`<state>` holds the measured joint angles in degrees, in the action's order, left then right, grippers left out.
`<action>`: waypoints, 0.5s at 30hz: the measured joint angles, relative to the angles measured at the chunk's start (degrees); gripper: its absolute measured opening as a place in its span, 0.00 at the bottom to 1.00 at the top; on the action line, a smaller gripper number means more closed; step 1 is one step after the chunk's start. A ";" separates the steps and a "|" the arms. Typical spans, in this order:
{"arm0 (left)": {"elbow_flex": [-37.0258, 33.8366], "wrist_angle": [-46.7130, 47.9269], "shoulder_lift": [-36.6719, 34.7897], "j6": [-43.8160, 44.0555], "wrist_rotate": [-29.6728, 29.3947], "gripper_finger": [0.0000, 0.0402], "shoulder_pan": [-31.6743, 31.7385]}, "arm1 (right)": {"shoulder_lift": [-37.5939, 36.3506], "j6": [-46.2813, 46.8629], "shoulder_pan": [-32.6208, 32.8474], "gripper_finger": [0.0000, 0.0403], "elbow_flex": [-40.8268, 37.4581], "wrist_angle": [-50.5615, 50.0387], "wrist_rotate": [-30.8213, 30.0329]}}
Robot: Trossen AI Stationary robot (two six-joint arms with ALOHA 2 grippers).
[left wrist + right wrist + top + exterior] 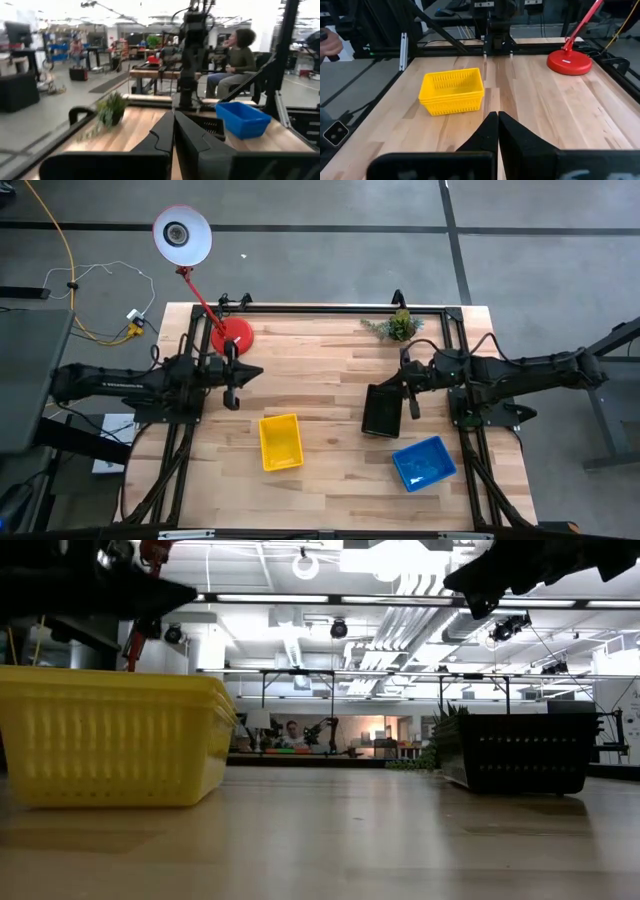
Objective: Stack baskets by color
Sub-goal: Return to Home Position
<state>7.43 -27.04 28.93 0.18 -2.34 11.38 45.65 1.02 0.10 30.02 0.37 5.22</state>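
The baskets are shallow plastic rectangles with slotted mesh walls, on a pale wood-plank table [330, 370]. Taken from the table's middle in the high view, the yellow stack [280, 441] lies at 8 o'clock, the black one [380, 411] at 3 and the blue one [423, 463] at 4, all apart from each other.

The low view shows the yellow stack's nested rims, one just above another. That view shows no blue basket. The high view takes in the red lamp base [232, 336] at 10 o'clock and the small plant [398, 327] at 1.

The left gripper [235, 392] hangs at 11 o'clock from the yellow stack. In its wrist view, its fingers [192, 137] are pressed together on nothing. The right gripper [411, 402] is at the black basket's 1 o'clock edge, its fingers [516, 132] likewise closed and empty.
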 joint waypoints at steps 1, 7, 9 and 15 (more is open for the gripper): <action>-1.58 0.02 -1.32 0.45 -0.31 0.00 0.08 | 0.00 0.00 -0.13 0.00 0.00 -0.26 0.04; -6.76 5.20 -12.16 0.67 -1.35 0.00 0.38 | -0.27 0.48 -0.13 0.00 0.00 -2.79 1.25; -6.61 8.61 -15.75 1.12 -0.51 0.00 0.66 | -0.91 1.46 -0.11 0.00 0.00 -4.29 1.53; -6.55 21.73 -25.07 2.67 0.66 0.00 0.59 | -7.10 3.04 -0.09 0.00 0.00 -13.45 0.12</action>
<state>0.89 -5.31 3.86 2.84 -1.68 11.97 38.54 4.05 0.01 30.02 -13.08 5.34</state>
